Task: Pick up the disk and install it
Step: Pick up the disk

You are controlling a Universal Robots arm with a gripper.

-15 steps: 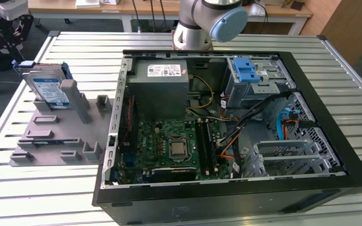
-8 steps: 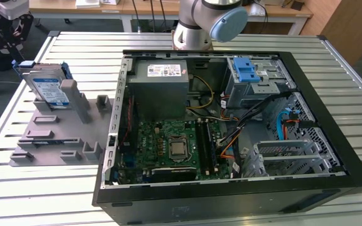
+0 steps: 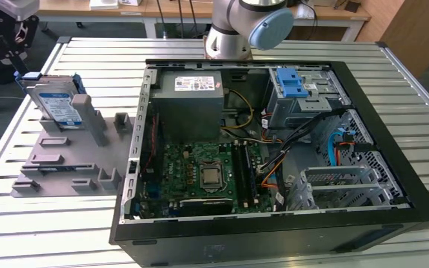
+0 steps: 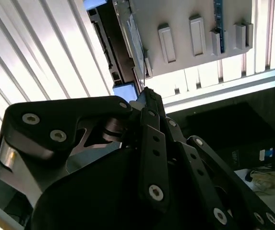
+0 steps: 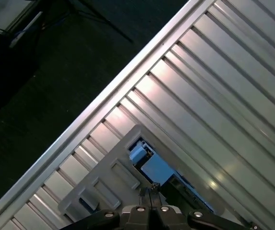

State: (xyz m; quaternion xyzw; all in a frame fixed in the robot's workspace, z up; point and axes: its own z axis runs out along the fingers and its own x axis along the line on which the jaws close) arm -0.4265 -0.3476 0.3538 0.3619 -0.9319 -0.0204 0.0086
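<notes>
Hovering over the disk (image 3: 56,103), gripper (image 5: 151,190) is sitting closed and empty. Disk is standing on edge in the grey fixture (image 3: 65,162), at 9 o'clock from the case (image 3: 274,139) in the exterior view, long axis running roughly 12-to-6, top edge facing the fingertips.

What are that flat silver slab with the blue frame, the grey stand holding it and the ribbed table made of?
The flat silver disk looks like bare metal with a dull sheen; its blue frame seems matte plastic. The grey stand looks like plastic too, evenly matte. The ribbed table appears aluminium: bright, reflective slats.
</notes>
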